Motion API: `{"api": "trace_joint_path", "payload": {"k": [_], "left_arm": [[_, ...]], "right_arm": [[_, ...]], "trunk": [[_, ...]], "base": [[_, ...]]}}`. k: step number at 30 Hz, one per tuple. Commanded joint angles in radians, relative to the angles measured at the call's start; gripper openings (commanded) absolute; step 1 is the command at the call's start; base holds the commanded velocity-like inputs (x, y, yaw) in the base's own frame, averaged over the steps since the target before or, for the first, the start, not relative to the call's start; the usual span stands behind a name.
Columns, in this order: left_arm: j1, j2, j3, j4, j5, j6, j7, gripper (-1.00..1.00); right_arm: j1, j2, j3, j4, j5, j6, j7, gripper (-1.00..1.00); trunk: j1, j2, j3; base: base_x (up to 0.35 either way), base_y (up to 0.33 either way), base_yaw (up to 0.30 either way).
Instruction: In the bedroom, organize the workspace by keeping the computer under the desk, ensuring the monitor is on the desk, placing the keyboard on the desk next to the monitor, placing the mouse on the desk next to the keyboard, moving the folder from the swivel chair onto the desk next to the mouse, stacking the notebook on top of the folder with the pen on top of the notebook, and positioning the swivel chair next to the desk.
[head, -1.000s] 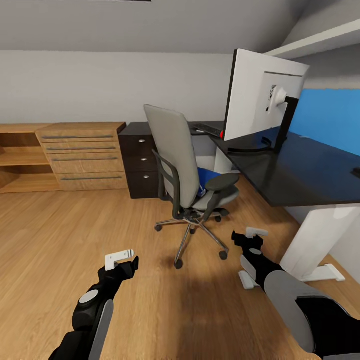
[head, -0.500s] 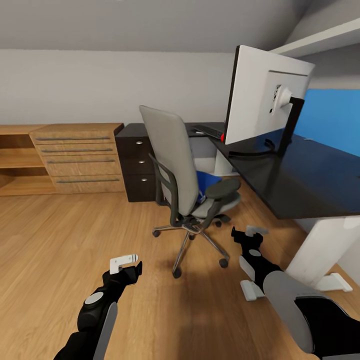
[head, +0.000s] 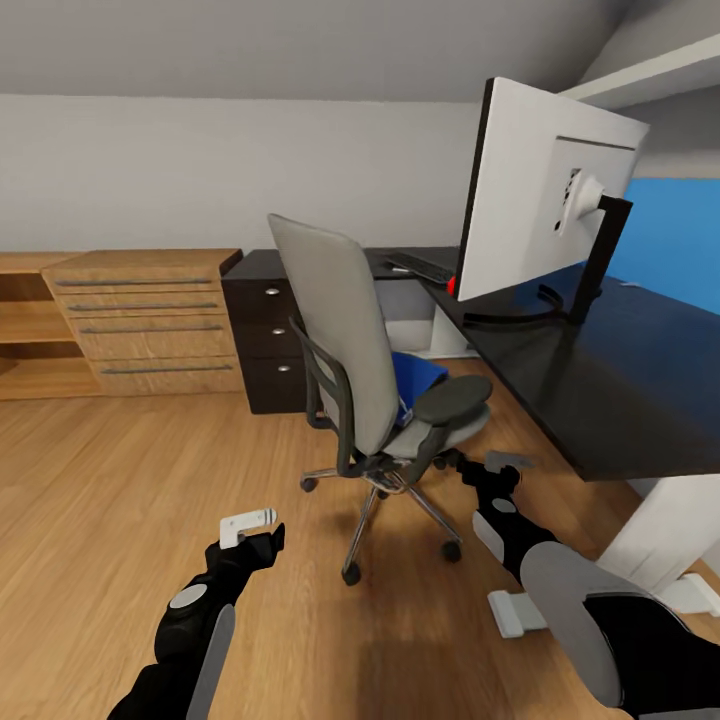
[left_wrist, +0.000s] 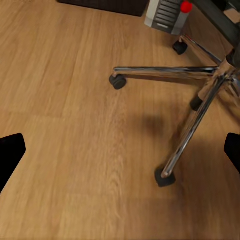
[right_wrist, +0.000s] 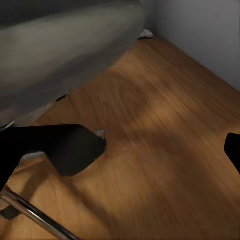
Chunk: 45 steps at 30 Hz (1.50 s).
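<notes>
Wood-plank flooring (head: 120, 480) takes up most of the scene, with a long black desk (head: 600, 380) running along the robot's right, past the right gripper (head: 497, 470). On top of that desk the monitor (head: 545, 215) stands with its white back showing, on a black stand, and further along the desktop there's a dark keyboard (head: 420, 265) with something small and red just beside the monitor's lower corner, too small to tell what it is. Next biggest is the grey swivel chair (head: 370, 350), sitting just ahead of both grippers and between them, turned so its back faces the left side; the right gripper is close to its armrest and seat edge. A blue folder (head: 415, 375) lies on the chair seat, partly hidden by the backrest. Against the far wall, beyond the left gripper (head: 250, 527), there's a light wood dresser (head: 150, 315) and a dark drawer unit (head: 265, 335). In the left wrist view the chair's chrome star base (left_wrist: 200, 100) and casters are right in front of the fingers, which are spread wide with nothing between them. Right gripper's fingers are spread too and empty, with the grey seat underside looming in front.
</notes>
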Motion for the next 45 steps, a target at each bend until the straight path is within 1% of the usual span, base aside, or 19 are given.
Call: {"api": "trace_joint_path", "payload": {"k": [1, 6, 14, 20, 35, 45], "left_arm": [[0.000, 0.000, -0.001, -0.001, 0.007, 0.004, 0.007, 1.00], [0.000, 0.000, -0.001, 0.005, 0.007, 0.004, 0.007, 1.00], [0.000, 0.000, -0.001, 0.007, 0.007, 0.003, 0.007, 1.00], [0.000, 0.000, -0.001, 0.006, 0.007, 0.003, 0.007, 1.00], [0.000, 0.000, 0.000, 0.006, 0.007, 0.002, 0.008, 1.00], [0.000, 0.000, 0.000, 0.006, 0.007, 0.001, 0.009, 1.00]], "right_arm": [[-0.001, 0.003, 0.003, 0.001, -0.010, -0.005, -0.001, 1.00], [-0.001, 0.017, 0.001, 0.003, -0.009, -0.027, -0.003, 1.00], [0.001, 0.018, 0.001, 0.002, -0.009, -0.038, -0.003, 1.00], [0.001, 0.018, 0.002, 0.002, -0.009, -0.039, -0.003, 1.00], [0.001, 0.022, 0.003, 0.004, -0.010, -0.039, -0.003, 1.00], [0.001, 0.025, 0.003, 0.004, -0.010, -0.039, -0.003, 1.00]], "trunk": [[0.000, 0.000, -0.001], [0.000, 0.000, 0.002], [0.000, 0.000, 0.012], [0.000, 0.000, 0.020], [0.000, 0.000, 0.039], [0.000, 0.000, 0.052]], "base": [[0.178, 0.000, 0.019], [0.210, 0.000, 0.117], [0.008, 0.001, 0.174], [-0.120, 0.110, 0.164], [-0.005, 0.005, 0.171], [-0.128, 0.131, 0.196]]}}
